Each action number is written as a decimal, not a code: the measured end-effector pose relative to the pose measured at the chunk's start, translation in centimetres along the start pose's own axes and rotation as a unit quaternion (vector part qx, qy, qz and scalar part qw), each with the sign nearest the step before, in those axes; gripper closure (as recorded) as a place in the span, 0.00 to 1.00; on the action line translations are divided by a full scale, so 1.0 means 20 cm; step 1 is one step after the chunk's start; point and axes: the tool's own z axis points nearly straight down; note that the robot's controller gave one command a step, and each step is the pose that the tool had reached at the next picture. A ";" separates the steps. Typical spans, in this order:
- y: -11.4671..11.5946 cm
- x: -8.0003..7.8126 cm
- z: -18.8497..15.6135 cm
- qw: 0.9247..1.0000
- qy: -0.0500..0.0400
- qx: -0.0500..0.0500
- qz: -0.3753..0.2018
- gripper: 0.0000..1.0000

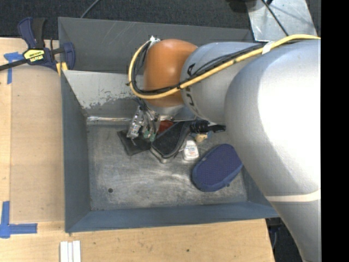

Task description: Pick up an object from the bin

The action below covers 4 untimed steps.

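Observation:
My gripper (139, 129) reaches down under the orange cover into the back middle of the bin. Its tips sit at the upper edge of a flat dark grey pad (132, 144) lying on the bin floor. Right of the tips lies a black wedge-shaped thing (169, 141) with a red thing (165, 126) behind it. A small white bottle (190, 150) lies just right of the black thing. Nothing visible shows between the tips.
A dark blue oval pouch (216, 167) lies at the front right of the bin floor. A black handle-like thing (207, 127) pokes out beside the arm. The arm covers the bin's right side.

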 end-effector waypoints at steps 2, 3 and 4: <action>0.08 0.11 -0.72 0.998 0.000 0.005 0.063 1.00; -0.04 0.25 -0.31 0.994 0.006 0.011 0.110 1.00; -0.07 0.25 -0.72 0.992 0.000 0.006 0.130 1.00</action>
